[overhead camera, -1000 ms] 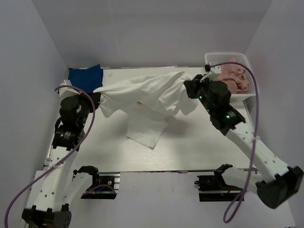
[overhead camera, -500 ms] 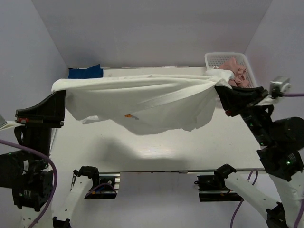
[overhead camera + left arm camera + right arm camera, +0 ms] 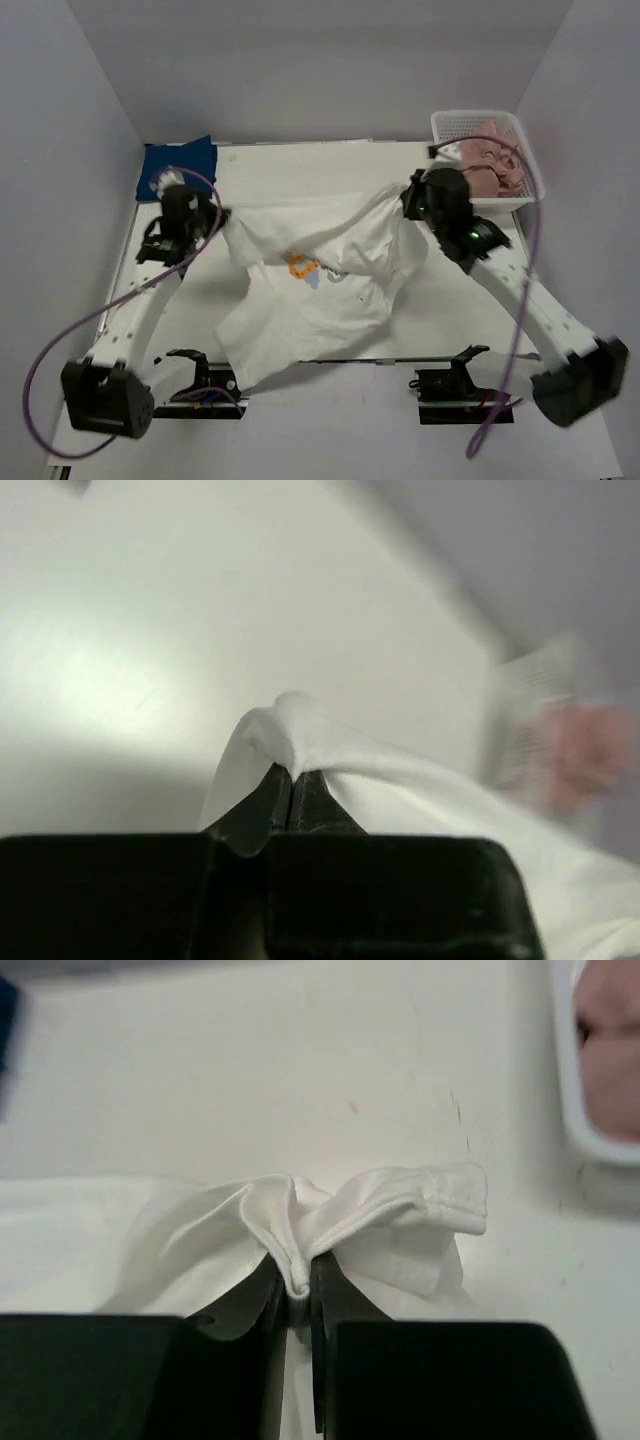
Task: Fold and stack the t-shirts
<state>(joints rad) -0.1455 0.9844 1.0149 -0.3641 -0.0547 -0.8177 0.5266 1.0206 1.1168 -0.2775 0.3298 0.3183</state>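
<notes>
The white t-shirt (image 3: 320, 285) with a colourful print (image 3: 303, 268) hangs stretched between both arms, and its lower part drapes over the table's near edge. My left gripper (image 3: 222, 222) is shut on its left corner (image 3: 285, 720). On the right, my right gripper (image 3: 405, 200) is shut on a bunched hem (image 3: 300, 1260). A blue t-shirt (image 3: 180, 160) lies at the far left corner of the table. Inside the basket lies a pink t-shirt (image 3: 490, 160).
A white mesh basket (image 3: 448, 122) stands at the far right corner of the table (image 3: 300, 170). Grey walls close in the back and both sides. The arm bases and clamps sit along the near edge.
Both arms have come down and inward from a high, wide spread. The white t-shirt has dropped with them, with its print now facing up and its lower part over the near edge.
</notes>
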